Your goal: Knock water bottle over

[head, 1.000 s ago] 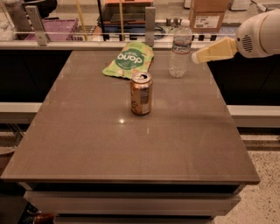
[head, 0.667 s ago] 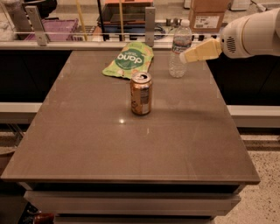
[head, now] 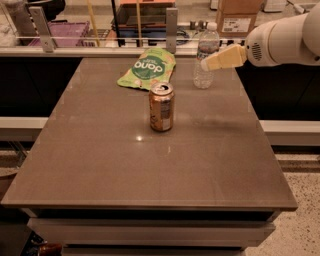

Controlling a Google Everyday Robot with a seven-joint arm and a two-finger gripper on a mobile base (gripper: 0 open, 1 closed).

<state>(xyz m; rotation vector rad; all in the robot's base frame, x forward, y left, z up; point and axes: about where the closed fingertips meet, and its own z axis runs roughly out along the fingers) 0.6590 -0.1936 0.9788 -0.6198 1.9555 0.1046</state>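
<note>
Gripper (head: 206, 64) upper right of frame, jaws open but overlapping into one cream wedge from this view, no gap visible. Tip overlapping mid-height of water bottle (head: 202, 78) from the right; actual contact not resolvable. White arm (head: 280, 40) running off right edge. Bottle upright near far right edge of table (head: 150, 170), white cap, pale label, print unreadable. Green snack bag (head: 147, 70) flat to its left, white lettering upside-down, reads like "dang". Orange-copper can (head: 161, 107) upright at frame centre, tab open, markings unreadable, well apart from bottle. Cardboard box (head: 240, 14) behind bottle, white sticker, text illegible.
</note>
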